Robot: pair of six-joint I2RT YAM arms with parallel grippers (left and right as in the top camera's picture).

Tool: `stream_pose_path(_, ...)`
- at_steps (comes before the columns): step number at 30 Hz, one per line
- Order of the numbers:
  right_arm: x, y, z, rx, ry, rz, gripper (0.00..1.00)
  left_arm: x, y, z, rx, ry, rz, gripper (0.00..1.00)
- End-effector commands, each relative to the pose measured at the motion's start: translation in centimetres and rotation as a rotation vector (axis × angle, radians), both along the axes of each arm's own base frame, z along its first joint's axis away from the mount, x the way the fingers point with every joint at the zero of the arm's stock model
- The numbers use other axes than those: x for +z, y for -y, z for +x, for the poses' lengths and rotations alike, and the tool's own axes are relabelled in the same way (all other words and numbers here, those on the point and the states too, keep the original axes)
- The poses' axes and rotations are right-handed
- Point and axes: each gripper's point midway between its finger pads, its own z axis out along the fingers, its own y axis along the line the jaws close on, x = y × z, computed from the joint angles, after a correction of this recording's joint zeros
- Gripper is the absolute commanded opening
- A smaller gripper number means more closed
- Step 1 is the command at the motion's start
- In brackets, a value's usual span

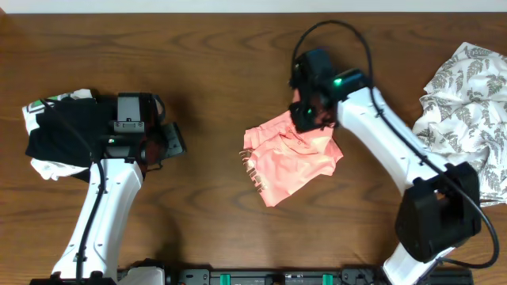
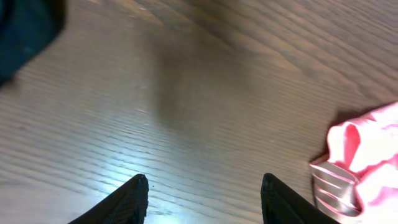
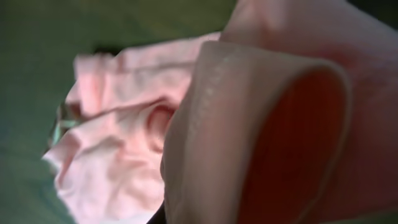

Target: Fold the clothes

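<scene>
Your right gripper (image 1: pixel 310 113) is closed all the way and has pinched the upper edge of the salmon-pink T-shirt (image 1: pixel 289 162). In the right wrist view, a fold of pink cloth (image 3: pixel 261 124) fills the right of the frame and hides the fingers. The rest of the shirt lies crumpled on the surface (image 1: pixel 206 63), just right of centre in the overhead frame.

Your left gripper (image 2: pixel 204 183) stands about half open with nothing between its fingers, over bare wood in the left-centre of the overhead frame. In the left wrist view, the shirt's near edge (image 2: pixel 373 149) shows at the lower right, well apart from the fingertips.

A black-and-white bundle (image 1: pixel 59 134) lies at the far left of the overhead frame, close behind the left arm's wrist. A white garment with a grey leaf print (image 1: pixel 463 103) is spread along the right edge, beside the right arm and partly running out of frame.

Between the left gripper and the shirt you have open wood. There is more bare wood across the top of the frame and below the shirt.
</scene>
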Motion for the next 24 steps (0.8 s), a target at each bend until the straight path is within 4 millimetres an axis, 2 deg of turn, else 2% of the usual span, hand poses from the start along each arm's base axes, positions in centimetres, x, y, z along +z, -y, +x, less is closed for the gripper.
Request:
stream_pose_path(1,1.2,2.8,2.5,-0.095,0.044,-0.003,0.01,0.0,1.7,-0.1,-0.047,-0.013,-0.093,0.59)
stream_pose_path(3,1.1,4.3,2.8,-0.145,0.035,-0.001,0.01,0.1,2.9,-0.3,-0.081,-0.016,-0.144,0.59)
stream_pose_path(7,1.1,5.5,3.1,-0.172,0.029,-0.002,0.01,-0.2,5.2,-0.8,-0.149,-0.03,-0.169,0.59)
stream_pose_path(9,1.1,5.5,3.1,-0.174,0.028,-0.002,0.01,-0.5,6.7,-1.1,-0.195,-0.04,-0.171,0.54)
stream_pose_path(15,1.1,5.5,3.1,-0.173,0.029,-0.001,0.01,-2.1,13.8,-2.6,-0.399,-0.083,-0.212,0.36)
stream_pose_path(21,1.1,5.5,3.1,-0.173,0.029,-0.002,0.01,-5.0,18.3,-4.1,-0.444,-0.172,-0.233,0.25)
stream_pose_path(24,1.1,5.5,3.1,-0.173,0.029,-0.002,0.01,-5.8,20.1,-5.3,-0.486,-0.214,-0.265,0.24)
